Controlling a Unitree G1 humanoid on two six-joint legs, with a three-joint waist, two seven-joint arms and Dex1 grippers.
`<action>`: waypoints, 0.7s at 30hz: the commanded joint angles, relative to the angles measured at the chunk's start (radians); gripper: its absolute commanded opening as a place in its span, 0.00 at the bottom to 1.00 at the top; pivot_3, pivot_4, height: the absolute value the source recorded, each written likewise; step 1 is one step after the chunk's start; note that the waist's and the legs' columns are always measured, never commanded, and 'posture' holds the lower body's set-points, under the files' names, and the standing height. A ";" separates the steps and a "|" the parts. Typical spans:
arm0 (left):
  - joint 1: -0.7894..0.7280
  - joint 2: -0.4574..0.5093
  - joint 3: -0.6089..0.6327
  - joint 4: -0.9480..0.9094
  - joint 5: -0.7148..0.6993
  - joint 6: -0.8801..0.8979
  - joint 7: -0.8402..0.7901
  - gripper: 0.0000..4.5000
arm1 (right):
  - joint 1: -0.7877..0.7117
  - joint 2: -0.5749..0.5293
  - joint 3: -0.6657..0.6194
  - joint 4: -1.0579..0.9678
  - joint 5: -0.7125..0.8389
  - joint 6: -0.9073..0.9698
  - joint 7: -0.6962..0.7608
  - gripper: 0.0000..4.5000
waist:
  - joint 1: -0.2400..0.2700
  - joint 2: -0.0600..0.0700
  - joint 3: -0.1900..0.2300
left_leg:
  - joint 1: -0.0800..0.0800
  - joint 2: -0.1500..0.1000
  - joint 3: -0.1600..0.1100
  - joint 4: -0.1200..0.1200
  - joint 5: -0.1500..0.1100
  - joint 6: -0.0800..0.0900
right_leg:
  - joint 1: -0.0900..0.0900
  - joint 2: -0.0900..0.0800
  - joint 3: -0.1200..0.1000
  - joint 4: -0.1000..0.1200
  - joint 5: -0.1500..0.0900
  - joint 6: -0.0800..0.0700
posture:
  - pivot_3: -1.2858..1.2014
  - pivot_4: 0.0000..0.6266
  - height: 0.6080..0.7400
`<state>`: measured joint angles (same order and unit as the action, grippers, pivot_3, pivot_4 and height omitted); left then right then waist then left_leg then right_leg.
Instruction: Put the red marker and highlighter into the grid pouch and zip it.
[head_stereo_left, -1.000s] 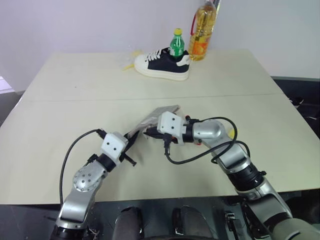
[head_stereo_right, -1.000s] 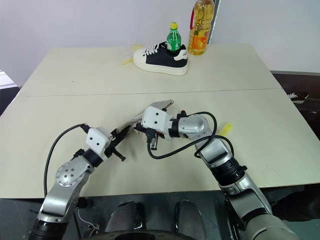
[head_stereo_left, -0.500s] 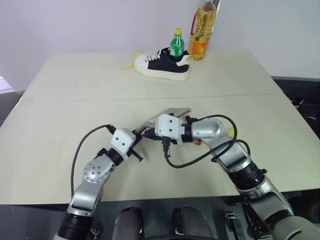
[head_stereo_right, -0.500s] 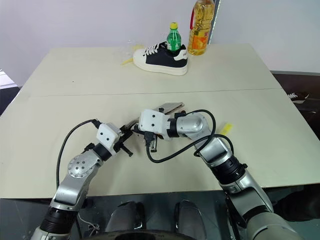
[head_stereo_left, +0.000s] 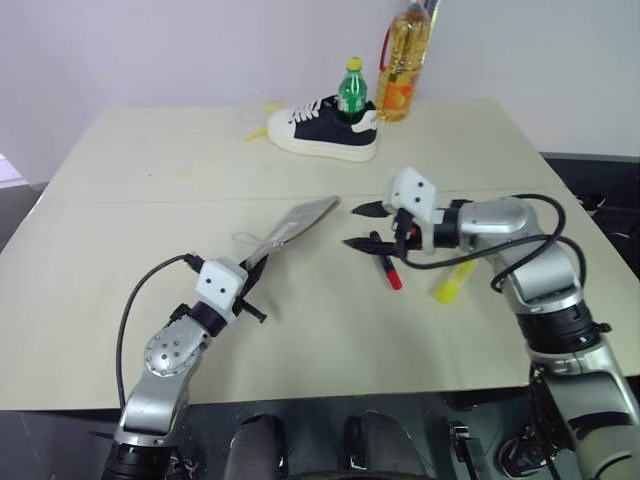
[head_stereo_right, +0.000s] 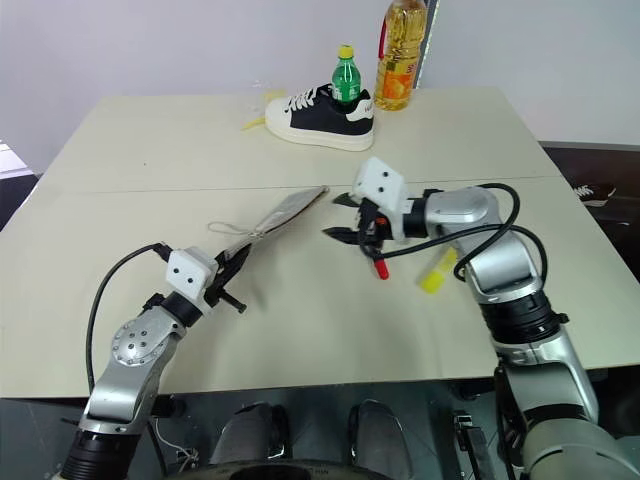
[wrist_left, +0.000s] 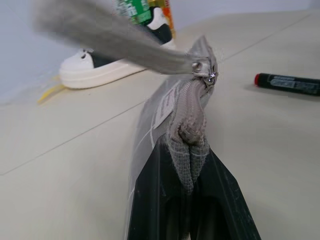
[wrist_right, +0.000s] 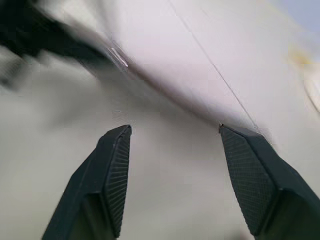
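The grey grid pouch (head_stereo_left: 300, 220) stretches slanted above the table, its near end pinched in my shut left gripper (head_stereo_left: 252, 283). In the left wrist view the fingers (wrist_left: 220, 200) clamp the fabric below the zipper slider (wrist_left: 206, 76), which has a grey strap on it. My right gripper (head_stereo_left: 360, 227) hovers open and empty just right of the pouch's far end, its jaws wide apart in the right wrist view (wrist_right: 173, 131). The red marker (head_stereo_left: 385, 265) lies on the table under it, red cap toward me. Further right lies the yellow highlighter (head_stereo_left: 452, 283).
At the back of the table (head_stereo_left: 150, 200) stands a black-and-white shoe (head_stereo_left: 325, 128) with a green bottle (head_stereo_left: 353, 88) in it, and a tall oil bottle (head_stereo_left: 405, 60) beside it. A seam runs across the tabletop.
My right gripper has let go of the pouch, opened and swung right and up. The marker and highlighter, partly hidden behind that arm before, now show more fully.
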<state>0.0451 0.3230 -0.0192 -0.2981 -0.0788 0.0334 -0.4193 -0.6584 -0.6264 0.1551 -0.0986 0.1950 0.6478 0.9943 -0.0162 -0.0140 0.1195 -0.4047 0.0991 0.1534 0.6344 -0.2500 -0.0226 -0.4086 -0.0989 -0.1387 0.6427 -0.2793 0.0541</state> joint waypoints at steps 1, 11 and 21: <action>-0.002 0.007 0.013 -0.017 -0.001 -0.016 0.004 0.00 | 0.000 -0.007 -0.025 0.066 -0.007 0.144 -0.077 0.85 | 0.000 0.000 0.000 | 0.000 0.000 0.000 0.000 0.000 0.000 | 0.000 0.000 0.000 0.001 0.000 0.000 | 0.52 0.24 0.74; -0.039 0.003 -0.003 0.023 0.006 -0.053 -0.002 0.00 | 0.082 0.073 -0.016 0.072 -0.026 0.388 -0.295 0.99 | 0.004 0.000 0.000 | -0.001 0.000 0.001 0.000 0.000 0.000 | -0.001 0.000 0.000 0.001 0.000 0.000 | 0.52 0.24 0.74; -0.052 -0.007 0.004 0.039 -0.002 -0.065 0.006 0.00 | 0.073 0.040 0.024 0.046 -0.042 0.278 -0.290 0.07 | 0.003 0.000 0.000 | -0.001 0.000 0.000 0.000 0.000 0.000 | -0.001 0.000 0.000 0.001 0.000 0.000 | 0.52 0.24 0.74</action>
<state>0.0046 0.3185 -0.0237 -0.2458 -0.0737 -0.0099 -0.4156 -0.5656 -0.5649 0.1724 -0.0159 0.1681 0.9961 0.6889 -0.0133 -0.0137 0.1196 -0.4058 0.0989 0.1539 0.6345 -0.2500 -0.0226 -0.4099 -0.0992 -0.1387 0.6438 -0.2794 0.0541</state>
